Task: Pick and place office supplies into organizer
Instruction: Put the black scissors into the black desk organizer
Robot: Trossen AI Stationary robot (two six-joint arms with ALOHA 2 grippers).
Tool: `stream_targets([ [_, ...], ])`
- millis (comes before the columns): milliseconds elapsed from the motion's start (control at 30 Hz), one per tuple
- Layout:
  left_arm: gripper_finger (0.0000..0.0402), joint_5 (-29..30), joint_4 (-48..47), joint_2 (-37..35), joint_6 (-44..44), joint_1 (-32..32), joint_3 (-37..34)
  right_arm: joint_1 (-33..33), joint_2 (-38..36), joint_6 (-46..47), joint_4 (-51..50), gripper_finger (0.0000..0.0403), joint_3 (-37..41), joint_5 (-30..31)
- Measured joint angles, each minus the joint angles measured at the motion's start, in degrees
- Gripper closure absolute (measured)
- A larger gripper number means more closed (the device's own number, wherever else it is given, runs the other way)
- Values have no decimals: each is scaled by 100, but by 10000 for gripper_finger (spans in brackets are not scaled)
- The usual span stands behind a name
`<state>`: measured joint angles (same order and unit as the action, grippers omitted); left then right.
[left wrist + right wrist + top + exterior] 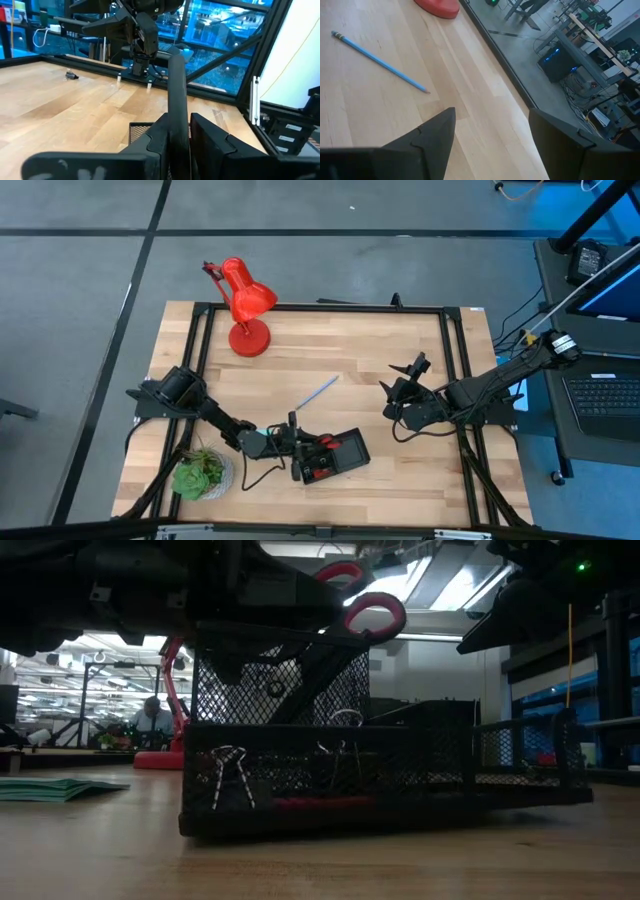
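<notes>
Organizer [340, 455], one black mesh tray, sits in the lower middle of the high view, near the table's front edge. In the low view two compartments can be counted: a taller mesh cup on the left and a lower section running to the right. Two binder clips [230, 778] stand behind the front mesh, and a thin red strip lies along the tray floor. One pair of scissors [365, 608] leans upright in the tall cup, its two red handle loops above the rim.

The left gripper [293, 442] hangs at the tray's left end. In the left wrist view a dark upright stick [177, 100] stands between its fingers [156, 142], with narrow gaps on each side; whether they are pressing on it cannot be told.

The right gripper [400, 385] waits in the right middle of the high view, fingers spread wide with nothing between them.

One light blue pencil [316, 393] lies slanted on the bare wood at the centre, apart from both grippers. One small clip [71, 75] lies loose on the wood at upper left of the left wrist view.

One red lamp [243, 305] stands at upper left, one green plant [200, 473] at lower left.
</notes>
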<state>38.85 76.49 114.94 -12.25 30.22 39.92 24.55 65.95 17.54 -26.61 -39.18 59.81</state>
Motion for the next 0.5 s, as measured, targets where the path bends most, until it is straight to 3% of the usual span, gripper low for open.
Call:
stream_targets([
  [500,288,-180,-79,-362,49,-1,-9,1,0,0,-55,148,0,-7],
])
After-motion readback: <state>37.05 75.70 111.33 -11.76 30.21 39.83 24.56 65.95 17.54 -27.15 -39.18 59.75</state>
